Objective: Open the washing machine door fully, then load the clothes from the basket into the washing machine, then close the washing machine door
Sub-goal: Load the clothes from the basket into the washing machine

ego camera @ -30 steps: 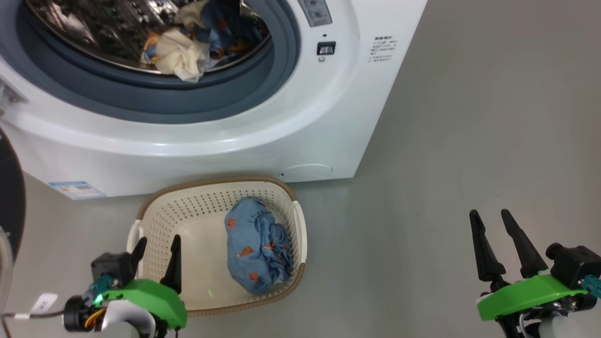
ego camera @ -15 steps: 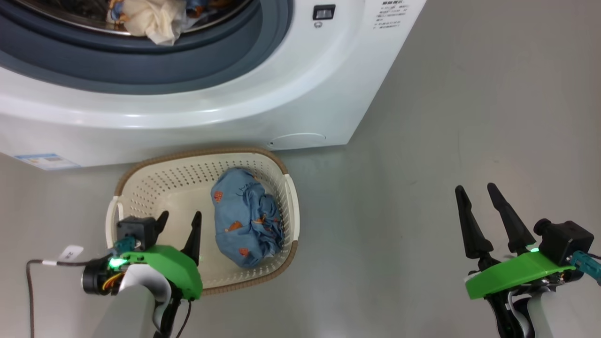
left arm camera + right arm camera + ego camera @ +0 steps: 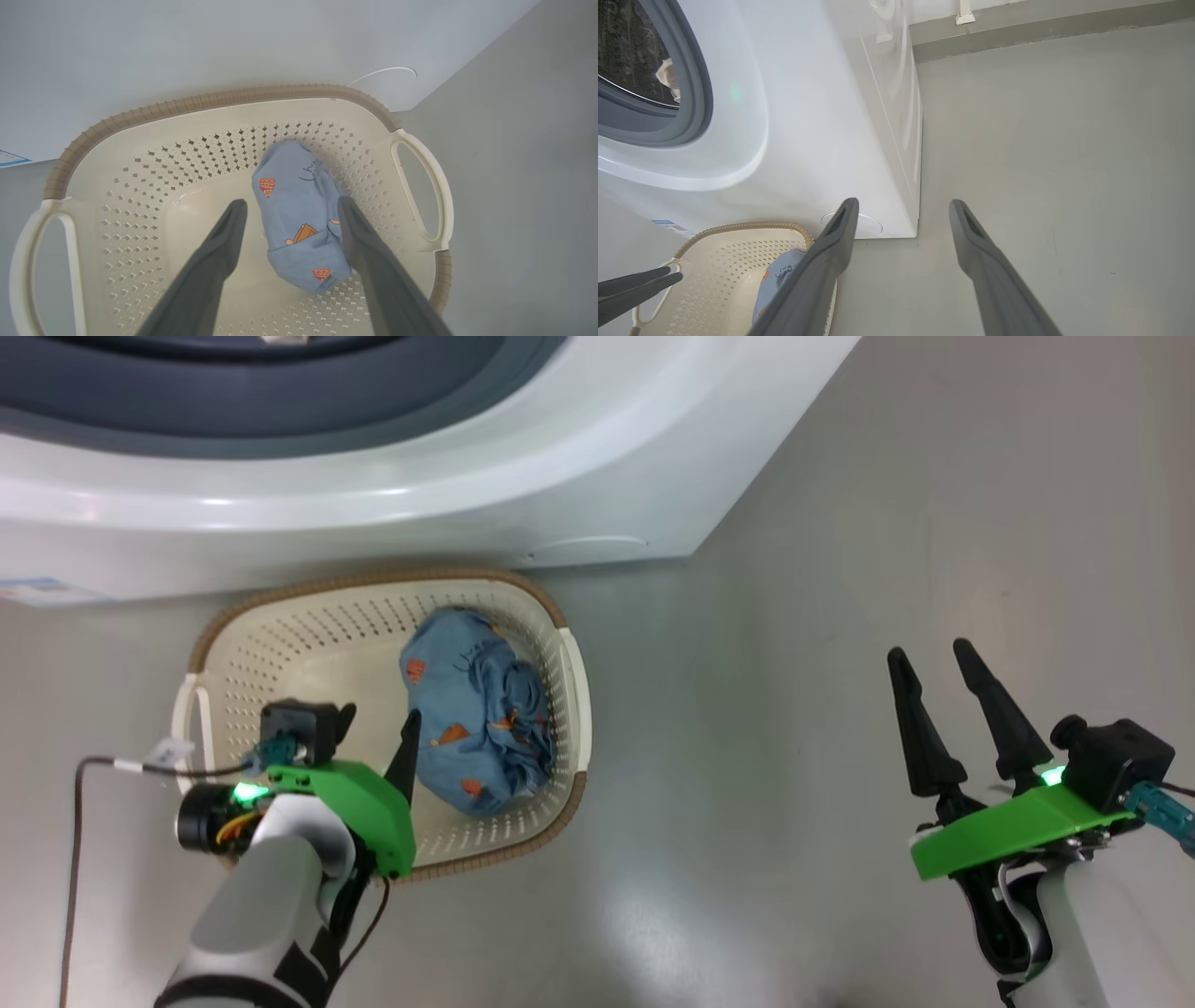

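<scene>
The basket (image 3: 280, 607), cream with a brown rim, sits on the floor against the washing machine (image 3: 523, 476). A bundle of the clothes (image 3: 476, 709), blue with orange prints, lies in its right half. My left gripper (image 3: 378, 717) hangs open above the basket, and in the left wrist view its fingers straddle the blue bundle (image 3: 299, 210) without closing on it. My right gripper (image 3: 929, 651) is open over bare floor to the right, holding nothing. A cream garment (image 3: 668, 77) shows inside the drum. The washing machine door is out of view.
Grey floor (image 3: 794, 616) stretches right of the machine. The grey gasket (image 3: 280, 392) runs along the top of the head view. A blue label sticker (image 3: 37, 588) marks the machine's lower left. A dark cable (image 3: 75, 821) trails from my left wrist. A skirting (image 3: 1041, 28) lines the far wall.
The head camera has tilted down, so the drum has slid out of the top. My left gripper has moved down and right above the basket, toward the blue bundle. Both grippers stay open.
</scene>
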